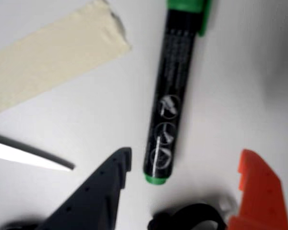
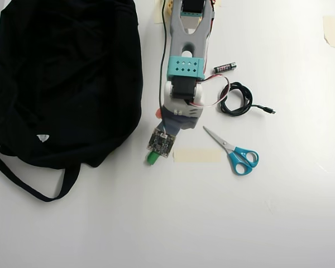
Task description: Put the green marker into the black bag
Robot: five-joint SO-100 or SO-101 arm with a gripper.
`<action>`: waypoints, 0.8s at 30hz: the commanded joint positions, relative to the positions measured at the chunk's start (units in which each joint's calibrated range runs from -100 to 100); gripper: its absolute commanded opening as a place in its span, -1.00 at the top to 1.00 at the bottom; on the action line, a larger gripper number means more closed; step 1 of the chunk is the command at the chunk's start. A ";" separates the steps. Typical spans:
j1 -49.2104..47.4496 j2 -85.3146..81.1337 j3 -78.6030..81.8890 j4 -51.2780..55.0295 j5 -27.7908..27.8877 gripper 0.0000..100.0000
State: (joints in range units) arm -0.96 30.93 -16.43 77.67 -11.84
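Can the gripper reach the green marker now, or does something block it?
Probably yes. In the wrist view the gripper is open right above the green marker, whose end lies between the fingers, with bare table beside it.

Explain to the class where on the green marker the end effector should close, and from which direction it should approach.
Grip the green marker around the middle of its dark barrel, coming straight down from above. It lies flat on the table, so the long round sides are free for the end effector, whose fingers already stand open on either side of its lower end. The scissors and tape strip lie clear.
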 commanded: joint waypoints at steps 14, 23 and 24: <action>-1.36 6.83 -10.16 -0.07 -1.21 0.37; -1.06 12.31 -14.66 -0.07 -1.27 0.42; -0.99 12.48 -14.57 -0.07 -1.27 0.43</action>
State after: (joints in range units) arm -1.91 43.71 -28.54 77.67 -12.87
